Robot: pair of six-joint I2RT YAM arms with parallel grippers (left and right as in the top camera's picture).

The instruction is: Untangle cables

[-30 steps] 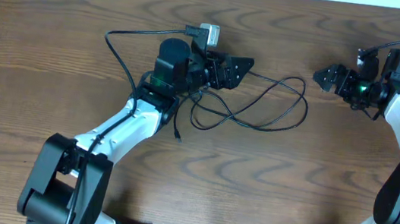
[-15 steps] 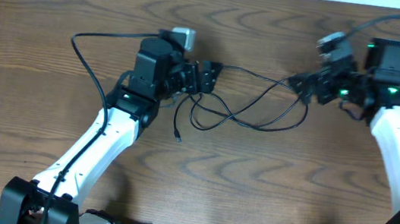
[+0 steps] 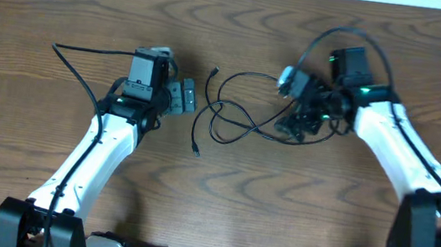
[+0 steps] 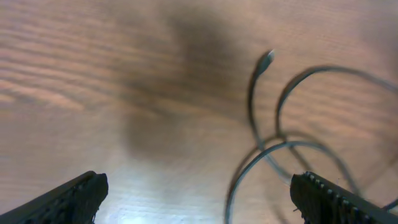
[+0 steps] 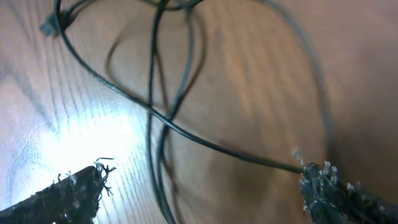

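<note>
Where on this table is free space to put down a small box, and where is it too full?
Free: the near part of the table between the left arm and the right arm, in front of the cables; also its far left corner. Crowded: the middle, where the cables lie between the left tool and the right tool.

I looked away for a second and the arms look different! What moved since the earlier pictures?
The left tool backed off leftward, away from the cables, and now sits clear of them. The right tool swung left, over the tangle's right side. Both are open; neither grips anything. The cables' loops and the low plug end stayed about where they were.
</note>
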